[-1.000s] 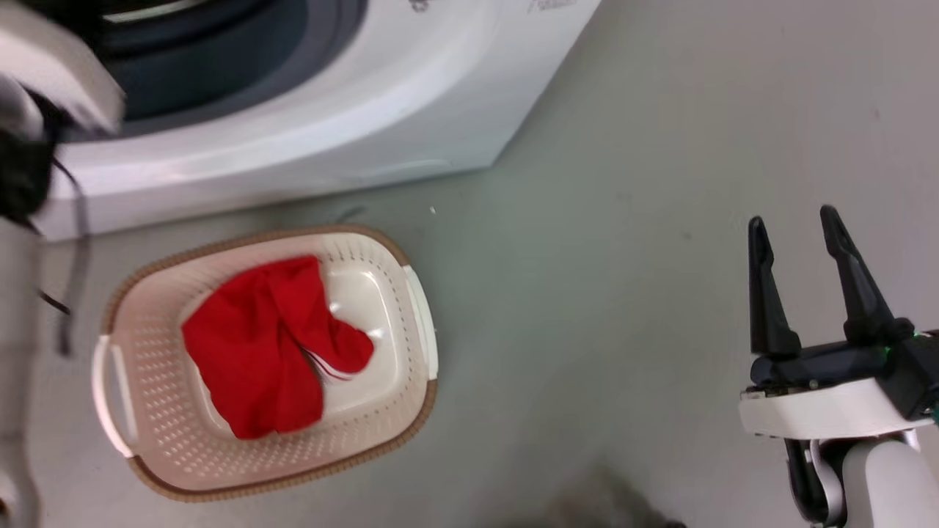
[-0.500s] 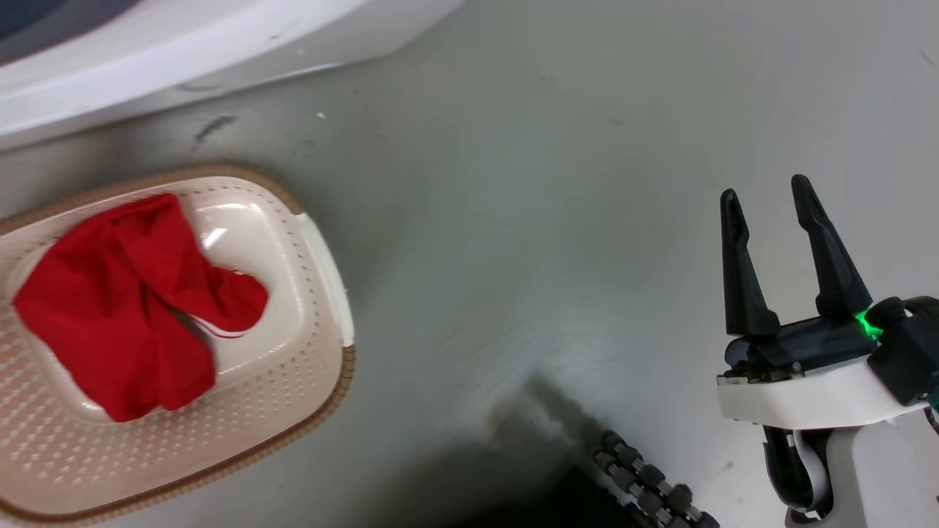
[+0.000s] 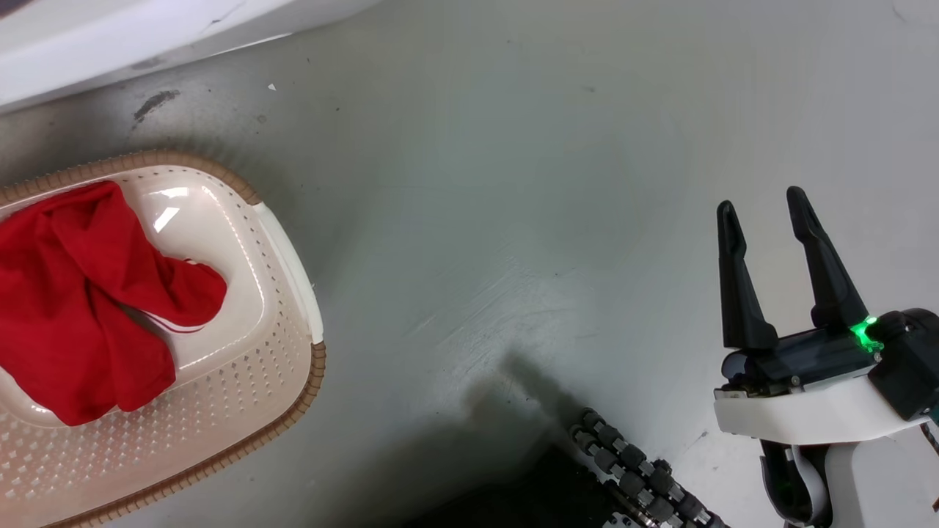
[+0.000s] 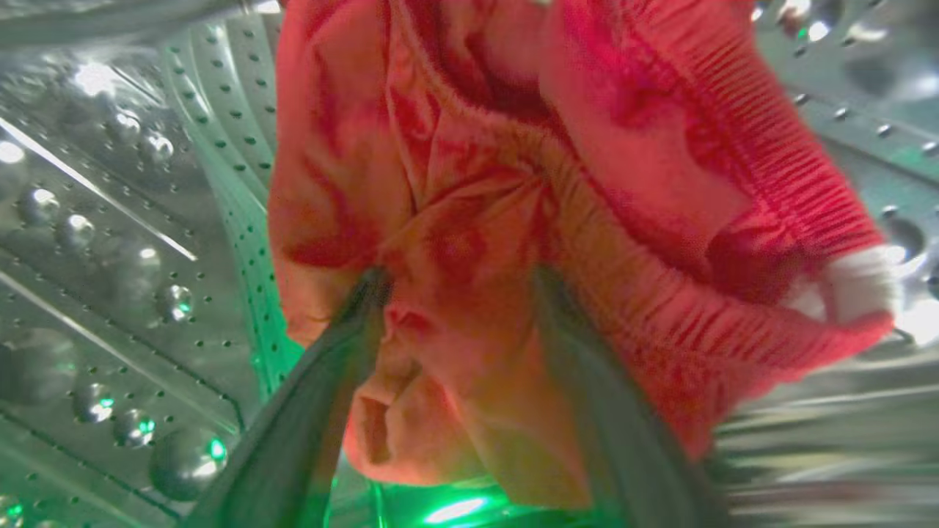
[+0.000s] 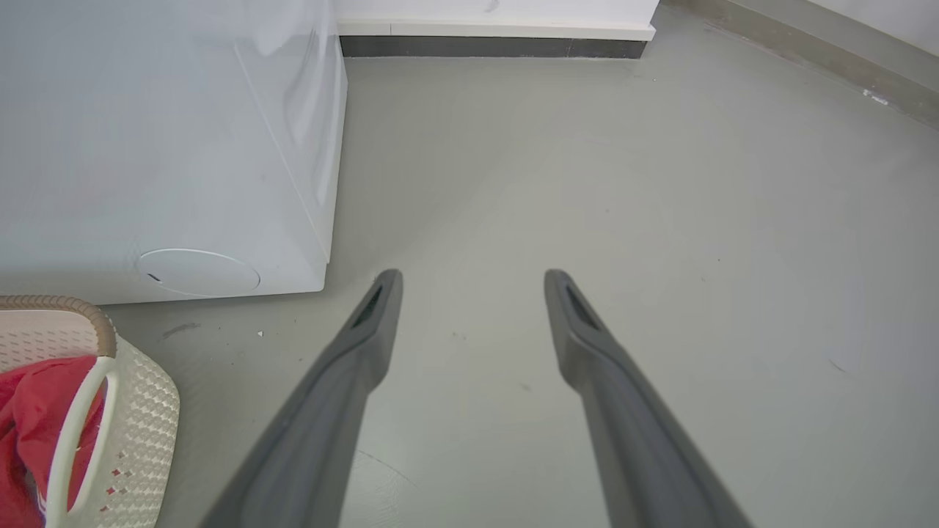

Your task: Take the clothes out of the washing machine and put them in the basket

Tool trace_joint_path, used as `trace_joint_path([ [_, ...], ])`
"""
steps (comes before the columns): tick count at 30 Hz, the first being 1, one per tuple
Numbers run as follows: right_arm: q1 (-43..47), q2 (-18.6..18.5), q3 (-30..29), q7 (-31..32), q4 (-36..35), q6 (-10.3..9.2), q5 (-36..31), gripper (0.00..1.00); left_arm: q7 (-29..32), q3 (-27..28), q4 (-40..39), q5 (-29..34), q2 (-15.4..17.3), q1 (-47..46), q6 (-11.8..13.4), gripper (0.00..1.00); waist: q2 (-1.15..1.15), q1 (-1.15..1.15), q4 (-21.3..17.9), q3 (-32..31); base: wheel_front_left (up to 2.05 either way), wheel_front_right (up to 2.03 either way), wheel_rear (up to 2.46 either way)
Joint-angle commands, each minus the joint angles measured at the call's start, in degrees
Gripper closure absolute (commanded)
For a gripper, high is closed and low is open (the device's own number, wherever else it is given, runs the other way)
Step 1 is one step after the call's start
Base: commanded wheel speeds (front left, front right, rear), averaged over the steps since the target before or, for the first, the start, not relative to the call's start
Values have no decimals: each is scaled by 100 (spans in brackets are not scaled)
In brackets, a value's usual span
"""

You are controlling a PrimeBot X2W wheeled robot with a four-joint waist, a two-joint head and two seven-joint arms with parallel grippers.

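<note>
The left gripper (image 4: 458,293) is deep inside the washing machine's perforated steel drum (image 4: 110,220), jaws spread wide with a bunched fold of a red garment (image 4: 623,169) pushed up between the two fingers; they straddle the cloth but do not look pinched on it. The step in hand looks like the pick of this piece. The next move calls for closing firmly on the fold, then drawing it back through the porthole without letting trailing cloth snag on the drum ribs or the door rim. The right gripper (image 3: 761,202) hangs empty over bare floor (image 3: 513,183), fingers parted, well apart from everything. Other red clothes (image 3: 73,293) already lie in the basket (image 3: 315,367), which sits on the floor near the front of the washing machine (image 3: 110,44), so the carry is short. Open floor lies all along the basket's right side.
</note>
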Motion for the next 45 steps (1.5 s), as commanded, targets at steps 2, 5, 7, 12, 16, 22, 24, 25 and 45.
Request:
trace_joint_path([
  [2, -38, 12, -32, -16, -7, -8, 46, 0, 295, -414, 71, -171, -31, 128, -1, 69, 0, 0, 25, 72, 0, 0, 0],
  [5, -85, 12, -25, -16, 17, -8, 59, 0, 328, -625, -20, -349, -14, 139, -4, 100, 0, 0, 24, 74, 0, 0, 0],
  [7, -130, 12, -9, -16, 19, -8, 64, 0, 192, -684, -31, -398, 42, 84, -4, 100, 0, 0, 24, 70, 0, 0, 0],
  [12, -195, 12, 49, -16, 43, -8, 21, 0, -183, -786, -6, -506, 160, -10, -1, 100, 0, 0, 25, -2, 0, 0, 0],
  [16, -331, 12, 64, -16, 82, -8, -76, 0, -524, -893, -58, -611, 294, -31, 2, 100, 0, 0, 38, -113, 0, 0, 0],
  [22, -443, 12, -150, -16, 155, -8, -303, 0, -1192, -1060, -163, -919, 325, 267, 2, 100, 0, 0, 303, -522, 0, 0, 0],
  [24, -419, 11, -213, -16, 166, -8, -423, 0, -1471, -1063, -159, -1071, 338, 429, 2, 100, 0, 0, 442, -701, 0, 0, 0],
  [25, -411, 12, -249, -16, 185, -8, -475, 0, -1592, -1073, -147, -1142, 322, 516, 3, 100, 0, 0, 518, -786, 0, 0, 0],
  [45, 61, 9, -517, -15, 570, -8, -1288, 0, -4186, -1767, -607, -2055, -139, 3439, 3, 100, 0, 0, 1713, -2920, 0, 0, 0],
])
